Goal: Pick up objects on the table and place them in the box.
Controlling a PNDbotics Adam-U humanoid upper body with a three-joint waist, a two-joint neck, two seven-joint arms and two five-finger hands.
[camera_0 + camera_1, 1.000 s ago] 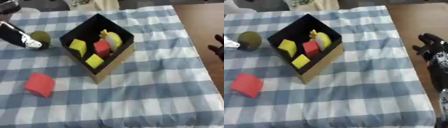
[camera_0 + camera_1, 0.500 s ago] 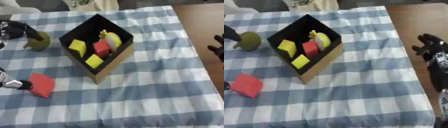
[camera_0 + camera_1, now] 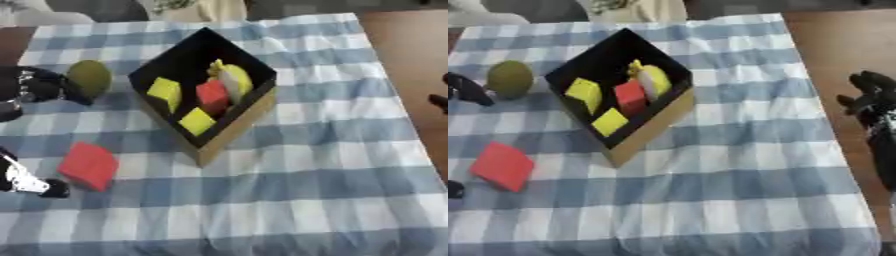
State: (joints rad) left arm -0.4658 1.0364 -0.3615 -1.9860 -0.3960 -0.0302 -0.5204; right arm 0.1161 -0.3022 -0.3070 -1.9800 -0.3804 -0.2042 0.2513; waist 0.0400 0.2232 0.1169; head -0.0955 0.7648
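An open black box (image 3: 254,112) with cardboard walls stands left of the middle of the checked cloth. It holds two yellow blocks, a red block and a yellow and white curved thing. An olive green round object (image 3: 89,77) lies left of the box. A flat red block (image 3: 87,165) lies nearer, at the lower left. My left hand (image 3: 33,88) comes in from the left edge, open and spread: dark fingers are near the green object's left side, and a white-tipped finger (image 3: 35,184) lies beside the red block. My right hand (image 3: 871,104) rests open at the right edge, off the cloth.
The blue and white checked cloth (image 3: 332,165) covers the table; its right edge runs along a brown surface (image 3: 402,45). Pale fabric shows past the far edge. The cloth right of and in front of the box is bare.
The left hand has moved: its white-tipped finger went from beside the green object down to beside the red block. The whole picture shifted slightly right. The right hand has stayed put.
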